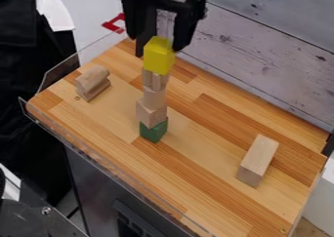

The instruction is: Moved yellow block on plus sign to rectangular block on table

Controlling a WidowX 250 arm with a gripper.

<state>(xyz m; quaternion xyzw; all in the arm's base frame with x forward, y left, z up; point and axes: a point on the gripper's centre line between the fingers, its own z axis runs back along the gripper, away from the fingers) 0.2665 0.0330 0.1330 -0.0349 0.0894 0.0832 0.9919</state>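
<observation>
Well, pegboard-pale block (93,83): at the left of the table (196,182), grooved along its side, bare wood.
Green block (154,131): foot of the tower, one corner towards the camera; the whole pile rests on it.
Middle blocks (151,112): plain wood, set one on another, their edges out of line, so a sideways nudge could topple them.
Plus sign (155,80): apparently the notched piece directly beneath the yellow block (158,58).
Yellow block, place: top of the tower, upright, at the gripper.
Yellow block, handling: probably light, stiff and hard to harm; smooth faces might slip under a crooked hold.
Yellow block, hold: best taken squarely by two opposite sides, about mid-height, then lifted straight up.
Yellow block, looks: bright, evenly coloured, flat-faced, crisp-edged, a little taller than wide.
Gripper (158,51): black, down around the yellow block's upper part; it is mostly open, but whether it grips the block cannot be told.
Long block (259,154): lying flat at the right, pale, its broad top a likely resting place.
</observation>
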